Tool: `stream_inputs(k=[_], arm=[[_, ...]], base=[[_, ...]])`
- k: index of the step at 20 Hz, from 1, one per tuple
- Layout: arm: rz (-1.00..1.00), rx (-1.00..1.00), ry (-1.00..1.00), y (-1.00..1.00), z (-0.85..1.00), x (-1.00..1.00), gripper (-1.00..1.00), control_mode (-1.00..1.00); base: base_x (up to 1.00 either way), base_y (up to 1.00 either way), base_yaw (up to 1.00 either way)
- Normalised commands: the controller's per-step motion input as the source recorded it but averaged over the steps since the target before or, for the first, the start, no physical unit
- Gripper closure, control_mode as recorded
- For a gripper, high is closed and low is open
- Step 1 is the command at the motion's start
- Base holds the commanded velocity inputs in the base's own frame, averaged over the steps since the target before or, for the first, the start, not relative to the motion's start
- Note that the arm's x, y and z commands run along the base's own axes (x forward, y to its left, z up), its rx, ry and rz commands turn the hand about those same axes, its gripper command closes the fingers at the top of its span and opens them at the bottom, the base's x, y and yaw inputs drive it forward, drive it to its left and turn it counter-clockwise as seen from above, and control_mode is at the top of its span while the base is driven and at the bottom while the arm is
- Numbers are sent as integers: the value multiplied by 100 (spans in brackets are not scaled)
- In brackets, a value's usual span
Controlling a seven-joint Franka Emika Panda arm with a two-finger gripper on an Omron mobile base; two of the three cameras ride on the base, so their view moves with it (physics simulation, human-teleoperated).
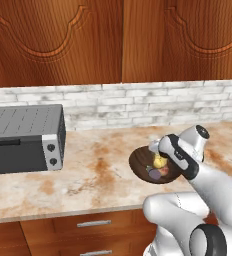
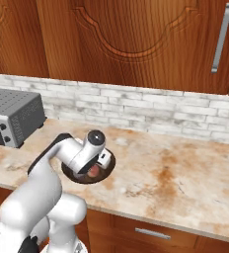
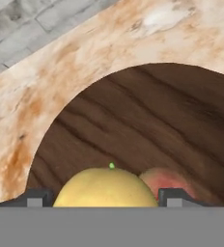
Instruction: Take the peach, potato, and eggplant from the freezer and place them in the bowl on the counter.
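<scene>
Fingers [image 3: 103,198] stand spread apart low over the bowl [image 3: 147,116], one dark tip on each side of the potato [image 3: 106,188], which sits between them at the near edge of the hand view. Whether the pads actually press on the potato or have already let it go, I cannot tell; it looks to rest on the bowl floor. The peach [image 3: 167,183] lies just beside the potato, touching or nearly touching it, close to the far-side tip. From the left base view the bowl [image 1: 138,162] sits on the tabletop [image 1: 98,175] under the hand, with the yellow potato [image 1: 159,161], the peach [image 1: 164,171] and a dark purple eggplant [image 1: 153,172] gathered inside it. The right base view shows the peach [image 2: 94,170] below the wrist.

By my judgement all three items are in the bowl and the step in hand is a clean release and retreat. Do it well by keeping the tips wide and lifting straight up along the hand's own axis, so neither tip drags the potato or nudges the peach over the rim. Clear the rim before swinging sideways.
</scene>
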Motion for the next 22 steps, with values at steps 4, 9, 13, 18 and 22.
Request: stream_inputs(k=[4, 9, 13, 18, 22], arm=[[0, 0, 12, 6, -45, 26, 100, -100], [0, 0, 7, 1, -56, 17, 100, -100], [0, 0, -1, 1, -20, -1, -100, -100], [1, 0, -13, 0, 3, -31, -100, -100], [2, 0, -24, 7, 16, -40, -100, -100]], base=[[0, 0, 0], [0, 0, 0], [0, 0, 0], [0, 0, 0], [0, 0, 0]])
